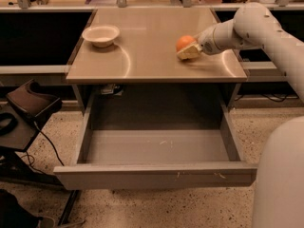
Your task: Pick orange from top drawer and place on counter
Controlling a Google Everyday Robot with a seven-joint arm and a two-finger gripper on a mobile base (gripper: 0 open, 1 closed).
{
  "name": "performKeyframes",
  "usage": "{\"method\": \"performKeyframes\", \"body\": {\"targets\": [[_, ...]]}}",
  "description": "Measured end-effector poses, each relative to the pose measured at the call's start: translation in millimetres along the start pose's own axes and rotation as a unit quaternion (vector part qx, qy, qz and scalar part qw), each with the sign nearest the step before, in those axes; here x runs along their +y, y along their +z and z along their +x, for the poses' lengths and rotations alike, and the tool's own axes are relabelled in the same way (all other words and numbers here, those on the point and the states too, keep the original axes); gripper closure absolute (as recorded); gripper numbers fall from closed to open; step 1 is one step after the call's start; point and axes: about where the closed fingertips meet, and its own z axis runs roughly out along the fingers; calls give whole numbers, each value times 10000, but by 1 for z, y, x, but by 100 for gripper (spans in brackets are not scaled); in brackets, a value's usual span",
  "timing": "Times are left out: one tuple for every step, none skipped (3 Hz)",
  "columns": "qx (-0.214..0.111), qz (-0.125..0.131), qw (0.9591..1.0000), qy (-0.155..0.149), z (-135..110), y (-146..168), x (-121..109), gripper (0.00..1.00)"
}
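The orange [184, 42] is on the right part of the tan counter [142, 56], about midway between its front and back edges. My gripper [186, 50] reaches in from the right, low over the counter, and is open at the orange. One pale finger [190, 53] lies against the front of the fruit; the other is hidden behind it. The top drawer [154, 175] is pulled fully out below the counter, and its grey floor is bare.
A shallow off-white bowl [100, 34] stands at the back left of the counter. Dark shelves flank the cabinet on both sides. A black stand with cables [28, 108] is at the left on the speckled floor. My white base [280, 175] fills the lower right.
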Motion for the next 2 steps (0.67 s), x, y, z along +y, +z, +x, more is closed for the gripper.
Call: {"method": "performKeyframes", "body": {"targets": [[0,-1,10000,0,0,0,0,0],[0,-1,10000,0,0,0,0,0]]}}
